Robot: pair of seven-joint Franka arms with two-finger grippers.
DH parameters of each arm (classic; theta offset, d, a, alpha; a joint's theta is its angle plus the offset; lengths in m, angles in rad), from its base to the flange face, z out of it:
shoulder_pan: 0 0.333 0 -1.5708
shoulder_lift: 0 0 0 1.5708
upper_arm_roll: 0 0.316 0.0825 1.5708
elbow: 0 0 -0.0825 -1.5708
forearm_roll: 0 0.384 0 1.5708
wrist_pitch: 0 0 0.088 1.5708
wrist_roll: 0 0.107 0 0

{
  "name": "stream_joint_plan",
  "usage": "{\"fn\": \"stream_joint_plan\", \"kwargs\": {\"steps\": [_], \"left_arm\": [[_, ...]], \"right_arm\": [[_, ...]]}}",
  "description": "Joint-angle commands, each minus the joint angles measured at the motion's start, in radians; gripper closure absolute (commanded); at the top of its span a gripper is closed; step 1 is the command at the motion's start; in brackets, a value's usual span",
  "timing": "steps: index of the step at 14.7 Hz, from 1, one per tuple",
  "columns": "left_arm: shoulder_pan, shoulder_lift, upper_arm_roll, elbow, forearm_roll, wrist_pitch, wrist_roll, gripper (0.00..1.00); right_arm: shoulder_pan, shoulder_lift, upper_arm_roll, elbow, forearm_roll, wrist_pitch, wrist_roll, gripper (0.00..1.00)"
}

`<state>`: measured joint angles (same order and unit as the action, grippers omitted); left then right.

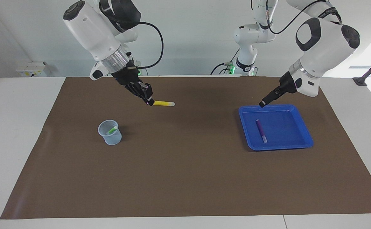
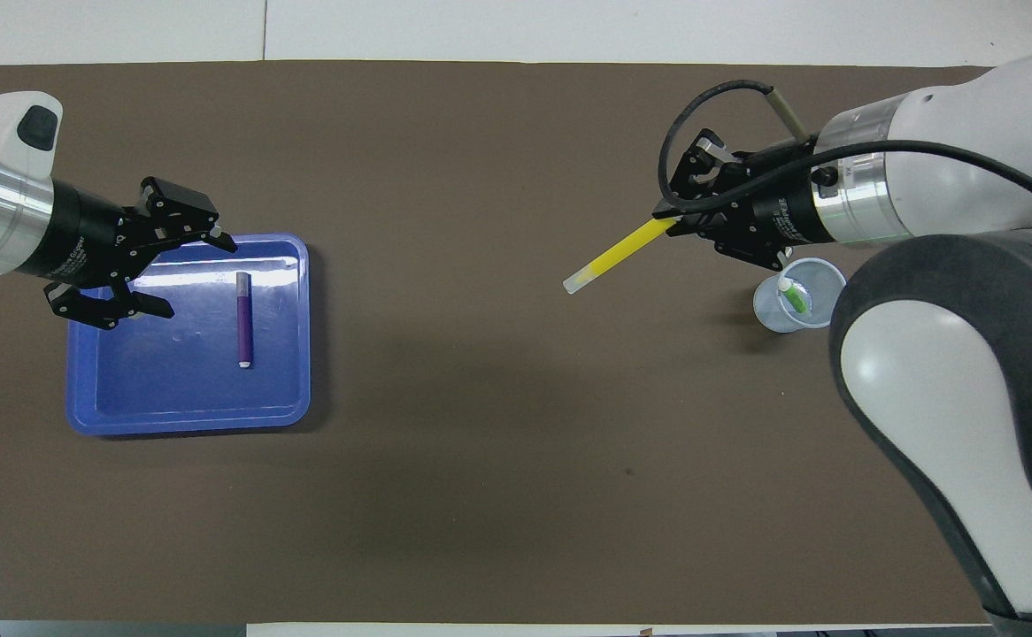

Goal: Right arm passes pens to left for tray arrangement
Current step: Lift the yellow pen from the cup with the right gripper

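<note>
The shallow blue plastic tray (image 1: 303,141) holds the purple pen (image 1: 261,130) beneath the wide-open left gripper (image 2: 181,276), while the right gripper (image 1: 148,96) clamps the yellow pen (image 1: 164,103) aloft.

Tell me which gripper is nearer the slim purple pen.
Left. The left gripper hangs open over the blue tray holding the purple pen; the right gripper holds the yellow pen.

Three pens, purple (image 1: 261,130), yellow (image 1: 163,103), green (image 1: 111,129); one tray (image 1: 300,127); one cup (image 1: 109,135); two arms.

White arms with grey-black joint caps, silver wrist rings, black cables, seemingly lettered black end effectors.
</note>
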<state>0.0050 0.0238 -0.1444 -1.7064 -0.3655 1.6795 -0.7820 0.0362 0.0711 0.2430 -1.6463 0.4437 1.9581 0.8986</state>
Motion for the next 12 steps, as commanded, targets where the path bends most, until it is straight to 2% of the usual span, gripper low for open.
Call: {"fn": "stream_joint_plan", "kwargs": {"steps": [1,4,6,8,12], "left_arm": [[-0.007,-0.036,-0.035,0.011,-0.065,0.003,-0.271,0.00],[-0.008,-0.038,-0.081,0.048,-0.087,0.040,-0.489,0.00],[-0.008,-0.044,-0.147,0.077,-0.084,0.075,-0.674,0.00],[-0.016,-0.044,-0.202,0.097,-0.061,0.118,-0.933,0.00],[-0.120,-0.045,-0.241,0.099,0.093,0.178,-1.277,0.00]], "right_arm": [[0.034,0.012,0.004,0.016,0.073,0.007,0.141,1.00],[0.054,0.038,0.005,0.051,0.099,0.007,0.264,1.00],[0.073,0.044,0.009,0.052,0.139,0.019,0.344,1.00],[0.094,0.049,0.009,0.052,0.185,0.087,0.411,1.00],[0.139,0.062,0.009,0.066,0.185,0.111,0.456,1.00]]}}
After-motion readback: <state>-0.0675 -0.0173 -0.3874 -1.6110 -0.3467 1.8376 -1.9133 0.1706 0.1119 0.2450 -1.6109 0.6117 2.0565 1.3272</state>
